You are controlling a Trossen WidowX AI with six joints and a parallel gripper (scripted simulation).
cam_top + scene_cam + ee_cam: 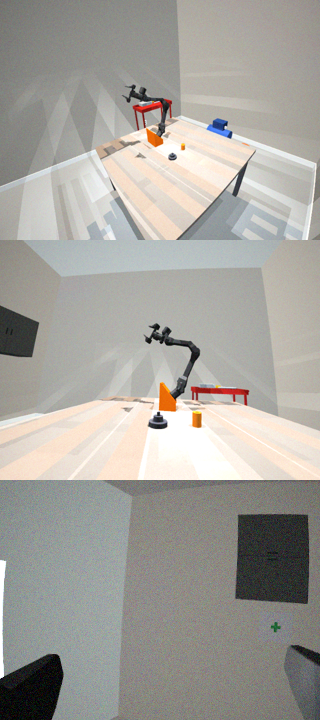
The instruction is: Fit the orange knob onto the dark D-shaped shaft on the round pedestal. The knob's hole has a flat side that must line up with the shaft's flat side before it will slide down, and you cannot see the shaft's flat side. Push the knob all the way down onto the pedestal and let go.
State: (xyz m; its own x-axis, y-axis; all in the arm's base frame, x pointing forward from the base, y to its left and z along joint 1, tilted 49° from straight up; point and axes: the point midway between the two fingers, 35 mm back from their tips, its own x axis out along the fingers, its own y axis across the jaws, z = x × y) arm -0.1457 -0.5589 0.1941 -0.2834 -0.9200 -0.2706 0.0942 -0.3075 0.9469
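The orange knob [183,146] [196,419] stands upright on the table, apart from the pedestal; a bit of its hole shows on top in the exterior view. The dark round pedestal [172,157] [157,424] stands on the table with its bare shaft [158,413] pointing up. The shaft's flat side cannot be made out. My gripper [123,90] [146,330] [175,664] is wide open and empty, raised high above the table and pointing away from the knob and pedestal. The wrist view shows neither of them.
An orange wedge-shaped block [154,138] [166,401] stands on the table [165,193] [103,446] right beside the arm's base. A red side table [151,106] [219,390] stands behind the arm. A blue machine [219,128] is on the floor beyond the table.
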